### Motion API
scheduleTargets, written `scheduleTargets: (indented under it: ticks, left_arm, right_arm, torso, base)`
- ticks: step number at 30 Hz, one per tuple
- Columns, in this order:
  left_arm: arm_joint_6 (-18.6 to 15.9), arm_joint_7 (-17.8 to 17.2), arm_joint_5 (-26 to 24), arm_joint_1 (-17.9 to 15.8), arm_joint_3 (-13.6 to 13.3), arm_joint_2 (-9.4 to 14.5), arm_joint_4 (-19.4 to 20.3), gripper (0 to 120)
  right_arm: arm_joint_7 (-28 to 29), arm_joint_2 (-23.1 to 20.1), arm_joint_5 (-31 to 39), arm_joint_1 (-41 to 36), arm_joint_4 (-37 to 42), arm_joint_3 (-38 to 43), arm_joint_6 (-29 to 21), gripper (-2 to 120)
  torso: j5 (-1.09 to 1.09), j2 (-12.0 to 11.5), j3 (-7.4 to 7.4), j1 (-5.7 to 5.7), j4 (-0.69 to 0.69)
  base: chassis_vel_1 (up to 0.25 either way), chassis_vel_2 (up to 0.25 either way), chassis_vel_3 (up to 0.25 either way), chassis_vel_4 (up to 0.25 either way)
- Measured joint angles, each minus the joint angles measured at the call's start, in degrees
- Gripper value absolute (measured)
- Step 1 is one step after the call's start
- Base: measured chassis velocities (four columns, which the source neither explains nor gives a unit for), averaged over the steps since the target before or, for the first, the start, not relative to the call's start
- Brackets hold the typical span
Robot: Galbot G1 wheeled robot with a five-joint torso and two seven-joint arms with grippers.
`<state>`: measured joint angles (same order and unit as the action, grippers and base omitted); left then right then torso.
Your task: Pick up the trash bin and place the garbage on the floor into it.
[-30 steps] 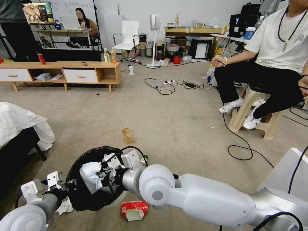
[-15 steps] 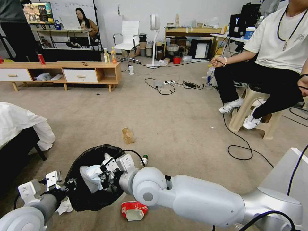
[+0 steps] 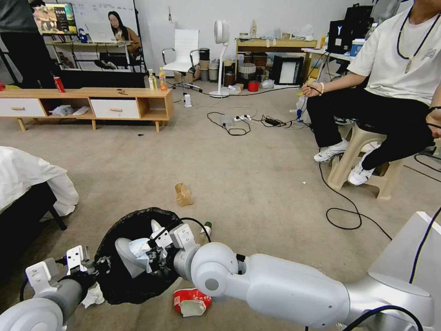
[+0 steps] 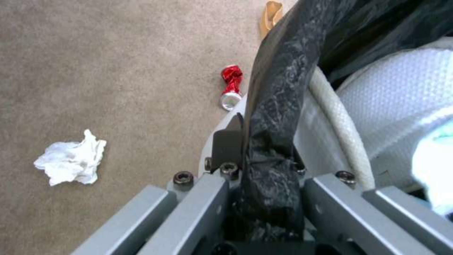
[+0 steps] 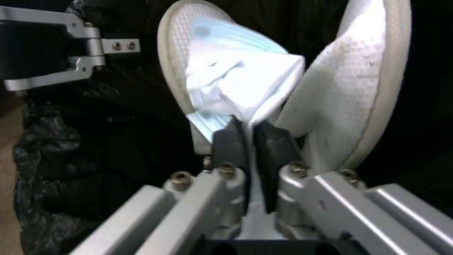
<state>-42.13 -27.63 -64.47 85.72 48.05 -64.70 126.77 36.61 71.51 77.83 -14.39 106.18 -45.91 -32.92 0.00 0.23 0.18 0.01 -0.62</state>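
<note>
Left gripper [image 4: 264, 198]: my fingers are clamped on the black-bagged rim of the trash bin [image 3: 120, 285], at its near-left side.
Right gripper [image 5: 247, 141]: my pads are pinched together on a white tissue [image 5: 236, 81], over the bin's mouth between its pale flaps [image 5: 349, 92].
Trash bin: on the carpet [image 3: 257, 174], near left.
Garbage on the floor: crumpled tissue [image 4: 70, 159], red can [image 4: 230, 86], red-and-white wrapper [image 3: 192, 301], green-capped bottle [image 3: 205, 232], tan paper bag [image 3: 183, 194] farther off.

Crinkly glossy black plastic lines the trash bin [image 3: 120, 280]; matt short-pile carpet floor [image 3: 257, 174].
</note>
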Motion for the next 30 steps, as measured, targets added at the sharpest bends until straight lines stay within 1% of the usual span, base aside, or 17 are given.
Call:
scheduleTargets:
  ticks: [2,3,5,6,9,10,11,13,16,17,19,20,23,26,30]
  left_arm:
    - [0.0,0.0,0.0,0.0,0.0,0.0,-0.2,2]
    - [0.0,0.0,0.0,0.0,0.0,0.0,-0.2,2]
    - [0.0,0.0,0.1,0.0,-0.1,0.0,-0.5,2]
    - [0.0,0.0,0.1,0.0,-0.1,0.0,-0.5,2]
    - [0.0,0.0,0.2,0.0,-0.1,0.0,-0.9,2]
    - [0.0,0.0,0.2,0.0,-0.1,0.0,-0.9,2]
    - [0.0,0.0,0.2,0.0,-0.1,0.0,-1.0,2]
    - [0.0,0.0,0.2,-0.1,-0.1,0.0,-1.1,2]
    - [0.0,0.0,0.3,-0.1,-0.1,0.1,-1.4,2]
    - [0.0,0.0,0.3,-0.1,-0.1,0.1,-1.4,2]
    - [0.0,0.0,0.4,-0.2,-0.1,0.1,-1.9,2]
    - [0.0,0.0,0.4,-0.2,-0.1,0.1,-1.9,2]
    - [0.0,0.0,0.4,-0.3,-0.1,0.1,-2.3,2]
    - [0.0,0.0,0.4,-0.4,-0.1,0.1,-2.3,2]
    - [0.0,0.0,0.4,-0.3,-0.1,0.2,-2.3,2]
  right_arm:
    - [0.0,-0.2,0.0,0.0,0.5,0.2,0.0,19]
    - [0.0,-0.2,0.0,0.0,0.5,0.2,0.0,19]
    - [0.0,-0.5,0.0,0.0,0.8,0.4,0.1,32]
    - [0.0,-0.5,0.0,0.0,0.8,0.4,0.1,32]
    - [0.1,-0.9,0.2,0.2,1.6,0.6,0.1,47]
    - [0.1,-0.9,0.2,0.2,1.6,0.6,0.1,47]
    - [0.1,-1.1,0.3,0.3,1.8,0.7,0.1,51]
    - [0.1,-1.1,0.3,0.3,1.9,0.7,0.1,51]
    - [0.3,-1.7,0.6,0.5,2.8,1.1,0.1,73]
    - [0.3,-1.7,0.6,0.5,2.8,1.1,0.1,73]
    - [0.6,-2.5,0.9,0.6,3.9,1.7,0.1,83]
    - [0.6,-2.5,0.9,0.6,3.9,1.7,0.1,83]
    - [1.0,-3.6,1.2,0.6,5.2,2.1,0.0,96]
    - [1.2,-4.1,1.2,0.6,5.7,2.4,0.0,100]
    - [1.2,-4.2,1.2,0.4,5.9,2.9,0.1,100]
  torso:
    - [0.0,0.0,0.0,0.0,0.0]
    - [0.0,0.0,0.0,0.0,0.0]
    - [0.0,0.0,0.0,0.0,0.0]
    - [0.0,0.0,0.0,0.0,0.0]
    - [0.0,0.0,0.0,0.0,0.0]
    - [0.0,0.0,0.0,0.0,0.0]
    - [0.0,0.0,0.0,0.0,0.0]
    - [0.0,0.0,0.0,0.0,0.0]
    - [0.0,0.0,0.0,0.0,0.0]
    - [0.0,0.0,0.0,0.0,0.0]
    - [0.0,0.0,0.0,0.0,0.0]
    - [0.0,0.0,0.0,0.0,0.0]
    - [0.0,0.0,0.0,0.0,0.0]
    - [0.0,0.0,0.0,0.0,0.0]
    - [0.0,0.0,0.0,0.0,0.0]
  base:
    - [0.0,0.0,0.0,0.0]
    - [0.0,0.0,0.0,0.0]
    - [0.0,0.0,0.0,0.0]
    - [0.0,0.0,0.0,0.0]
    - [0.0,0.0,0.0,0.0]
    - [0.0,0.0,0.0,0.0]
    - [0.0,0.0,0.0,0.0]
    - [0.0,0.0,0.0,0.0]
    - [0.0,0.0,0.0,0.0]
    - [0.0,0.0,0.0,0.0]
    - [0.0,0.0,0.0,0.0]
    - [0.0,0.0,0.0,0.0]
    - [0.0,0.0,0.0,0.0]
    - [0.0,0.0,0.0,0.0]
    - [0.0,0.0,0.0,0.0]
